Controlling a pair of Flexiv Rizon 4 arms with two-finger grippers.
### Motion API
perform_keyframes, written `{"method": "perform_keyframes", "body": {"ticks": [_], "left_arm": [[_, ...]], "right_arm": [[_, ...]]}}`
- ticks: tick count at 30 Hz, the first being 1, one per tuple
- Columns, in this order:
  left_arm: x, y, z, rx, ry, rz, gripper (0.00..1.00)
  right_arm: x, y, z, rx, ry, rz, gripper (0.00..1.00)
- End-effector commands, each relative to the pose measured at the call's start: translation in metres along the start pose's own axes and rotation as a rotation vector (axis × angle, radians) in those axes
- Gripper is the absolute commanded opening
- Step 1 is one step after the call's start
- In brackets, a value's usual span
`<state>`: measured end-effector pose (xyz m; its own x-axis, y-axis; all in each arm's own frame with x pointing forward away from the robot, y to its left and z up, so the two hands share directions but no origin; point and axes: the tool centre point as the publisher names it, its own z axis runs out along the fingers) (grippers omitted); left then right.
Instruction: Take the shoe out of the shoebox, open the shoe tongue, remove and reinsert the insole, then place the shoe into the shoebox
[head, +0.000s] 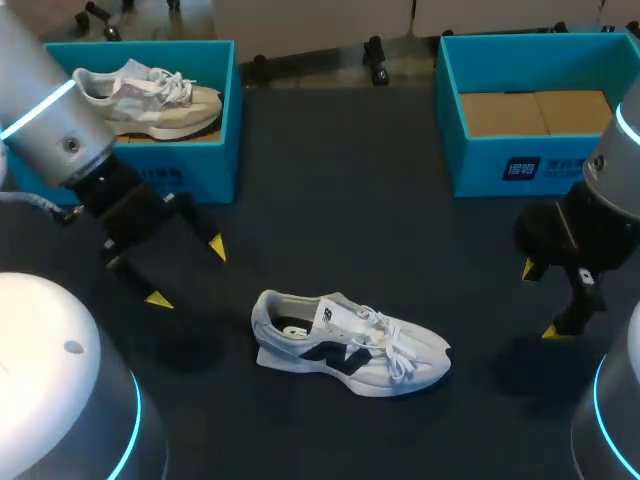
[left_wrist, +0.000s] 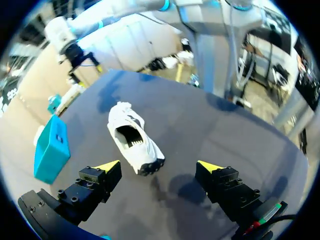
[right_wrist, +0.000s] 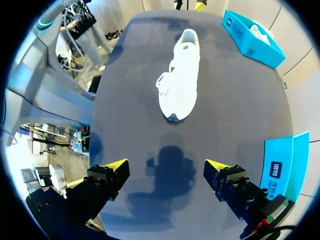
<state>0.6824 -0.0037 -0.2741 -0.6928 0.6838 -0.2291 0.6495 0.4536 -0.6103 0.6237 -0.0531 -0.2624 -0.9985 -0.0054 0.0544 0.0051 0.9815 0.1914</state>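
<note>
A white sneaker (head: 345, 345) with a dark side logo lies on its sole on the dark table, toe to the right, laces loose. In the left wrist view the same sneaker (left_wrist: 134, 138) lies heel-first ahead of my left gripper (left_wrist: 158, 166); in the right wrist view the sneaker (right_wrist: 181, 82) lies toe-first ahead of my right gripper (right_wrist: 166, 164). My left gripper (head: 187, 273) hovers open, left of the heel, and holds nothing. At the right, my right gripper (head: 540, 300) is open and empty, well apart from the toe.
A blue shoebox (head: 195, 165) at the back left holds a second, beige sneaker (head: 150, 98). Another blue shoebox (head: 510, 165) at the back right shows only its brown cardboard floor. The left box (left_wrist: 51, 148) and the right box (right_wrist: 282, 167) also show beside the grippers.
</note>
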Motion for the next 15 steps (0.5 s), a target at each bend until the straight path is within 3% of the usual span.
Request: {"method": "perform_keyframes", "body": {"ticks": [1,4,6,15], "left_arm": [[0.01,0.006,0.008,0.233,-0.177,-0.223,1.0],[0.016,0.006,0.015,0.285,-0.216,-0.297,1.0],[0.021,0.01,0.02,0.277,-0.196,-0.407,1.0],[0.021,0.01,0.02,0.277,-0.196,-0.407,1.0]], "right_arm": [[0.0,0.0,0.001,0.002,-0.001,0.0,1.0],[0.0,0.0,0.001,0.002,-0.001,0.0,1.0],[0.0,0.0,0.001,0.002,-0.001,0.0,1.0],[0.0,0.0,0.001,0.002,-0.001,0.0,1.0]]}}
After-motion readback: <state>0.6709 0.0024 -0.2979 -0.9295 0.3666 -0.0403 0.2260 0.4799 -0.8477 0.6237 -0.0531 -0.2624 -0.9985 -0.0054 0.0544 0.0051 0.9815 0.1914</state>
